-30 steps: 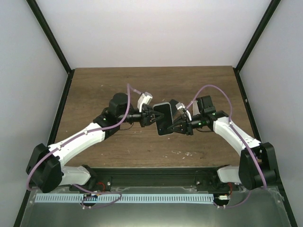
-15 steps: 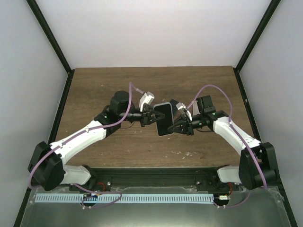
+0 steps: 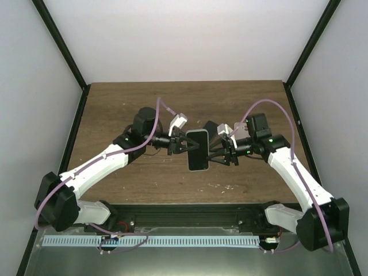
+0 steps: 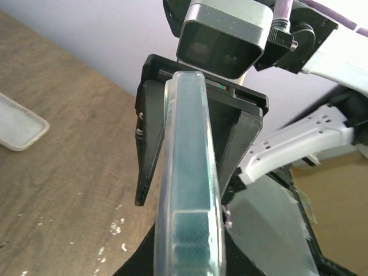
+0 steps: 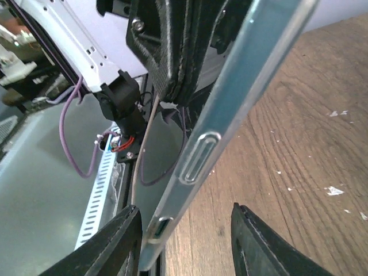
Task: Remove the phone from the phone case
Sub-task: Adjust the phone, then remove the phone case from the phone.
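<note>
Nothing freed yet: phone (image 3: 198, 150) sits inside its clear case (image 4: 185, 149), left gripper (image 3: 183, 144) clenched on one case edge, right gripper (image 3: 214, 152) spread open astride the opposite edge, whole extraction left.

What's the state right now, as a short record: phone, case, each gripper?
phone: held by the left gripper only, apparently off the table
case: clear, still on the phone
left gripper: shut on the phone's left side
right gripper: open, fingers either side of the phone, not clamped
removal: not yet done
</note>
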